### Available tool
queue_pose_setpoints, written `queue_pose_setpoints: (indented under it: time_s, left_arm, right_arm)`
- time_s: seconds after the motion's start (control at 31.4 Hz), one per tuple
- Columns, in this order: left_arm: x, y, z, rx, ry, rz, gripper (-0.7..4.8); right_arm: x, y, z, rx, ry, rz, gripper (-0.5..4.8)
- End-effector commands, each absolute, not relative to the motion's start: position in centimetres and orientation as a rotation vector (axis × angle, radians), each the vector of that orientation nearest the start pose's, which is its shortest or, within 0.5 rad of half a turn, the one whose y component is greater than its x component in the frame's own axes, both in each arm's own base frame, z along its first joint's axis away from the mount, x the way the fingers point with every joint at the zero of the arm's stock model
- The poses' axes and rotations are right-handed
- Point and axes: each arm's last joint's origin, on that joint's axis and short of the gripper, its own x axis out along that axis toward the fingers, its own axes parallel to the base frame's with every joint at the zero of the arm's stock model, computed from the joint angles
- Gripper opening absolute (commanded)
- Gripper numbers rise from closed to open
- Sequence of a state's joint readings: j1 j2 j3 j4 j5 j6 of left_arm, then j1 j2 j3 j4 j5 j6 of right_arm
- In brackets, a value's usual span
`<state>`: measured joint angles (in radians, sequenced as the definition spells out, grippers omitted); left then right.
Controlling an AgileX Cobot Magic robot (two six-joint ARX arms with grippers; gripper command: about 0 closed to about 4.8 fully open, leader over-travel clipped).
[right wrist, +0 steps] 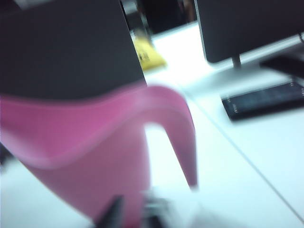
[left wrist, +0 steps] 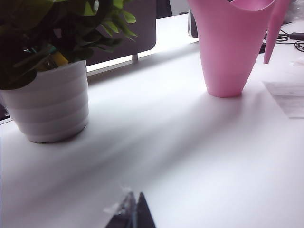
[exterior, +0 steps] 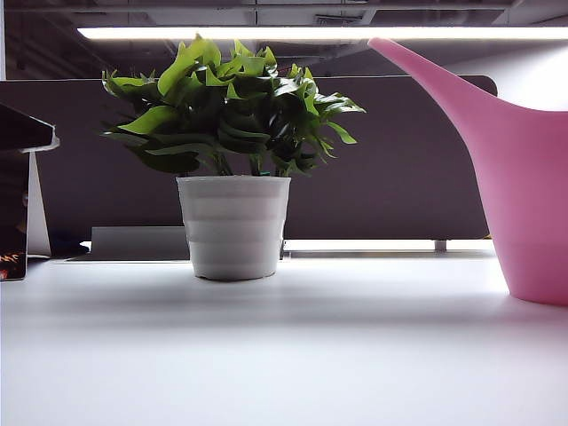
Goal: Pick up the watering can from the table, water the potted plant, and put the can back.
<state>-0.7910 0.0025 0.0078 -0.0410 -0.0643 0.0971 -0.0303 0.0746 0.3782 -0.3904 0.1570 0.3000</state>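
While it stands upright on the white table (exterior: 284, 355), the pink watering can (exterior: 524, 186) fills the right edge of the exterior view, its long spout rising up and to the left toward the potted plant (exterior: 232, 169). Can and plant are well apart, with bare tabletop between them. The plant's bright and dark green pointed leaves spread over a white ribbed pot that sits upright on the table left of centre, in front of a dark partition panel (exterior: 390, 169).

Seen from the left wrist, the can (left wrist: 228, 47) and the pot (left wrist: 50, 107) stand at opposite sides of the picture, and a sheet of paper (left wrist: 287, 97) lies flat on the table just beside the can. The left gripper (left wrist: 133, 213) shows only as dark tips at the edge of that picture, well above the table and clear of both objects; the tips lie together, with no gap visible between them.

From the right wrist, a blurred picture, the can's body and curved handle (right wrist: 185, 137) loom close. The right gripper (right wrist: 130, 213) sits right at the can's body, its dark fingers (right wrist: 113, 213) slightly parted; whether they touch or grip the can cannot be told. A dark flat device (right wrist: 263, 99) lies on the table beyond.
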Motion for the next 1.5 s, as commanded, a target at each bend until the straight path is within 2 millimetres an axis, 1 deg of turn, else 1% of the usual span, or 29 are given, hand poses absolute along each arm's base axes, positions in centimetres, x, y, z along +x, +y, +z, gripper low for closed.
queue_pose_setpoints:
  time_s: [0.03,0.06,0.1,0.19,0.38,0.54,0.67,0.8,1.08,1.21,1.5]
  left_arm:
    - [7.0,-6.8,16.3,0.103,-0.013,-0.725,-0.05]
    - [7.0,-6.8,16.3,0.103,-0.013,-0.725,-0.05]
    - [7.0,-6.8,16.3,0.103,-0.013,-0.725,-0.05]
    - [7.0,-6.8,16.3,0.103,-0.013,-0.724,-0.05]
    - [7.0,-6.8,16.3,0.103,-0.013,-0.724,-0.05]
    - [7.0,-6.8,16.3,0.103,-0.013,-0.724,-0.05]
    - [7.0,-6.8,16.3,0.103,-0.013,-0.725,-0.05]
    - [7.0,-6.8,16.3,0.103,-0.013,-0.725,-0.05]
    - [7.0,-6.8,16.3,0.103,-0.013,-0.725,-0.05]
    - [7.0,-6.8,16.3,0.103,-0.013,-0.724,-0.05]
    - [7.0,-6.8,16.3,0.103,-0.013,-0.725,-0.05]
  right_arm:
    - [7.6,-0.7,24.1,0.176,0.127,-0.199,3.72]
    - [7.8,-0.7,24.1,0.168,0.138,-0.210,4.08]
    - [8.0,-0.8,24.0,0.165,0.146,-0.229,4.14]
    - [9.1,-0.9,23.9,0.124,0.167,-0.273,4.14]
    - [12.3,-1.1,23.6,0.020,0.173,-0.277,4.09]
    - [15.1,-1.5,22.6,0.017,0.222,-0.305,4.09]
    - [16.6,-2.1,21.8,0.026,0.257,-0.335,4.09]
    - [17.7,-2.4,21.1,0.030,0.274,-0.347,4.09]
    - [19.4,-3.6,20.4,0.043,0.235,-0.374,4.08]
    - [20.0,-4.4,20.0,0.064,0.228,-0.309,3.87]
    - [20.7,-5.7,19.7,0.076,0.182,-0.283,3.86]
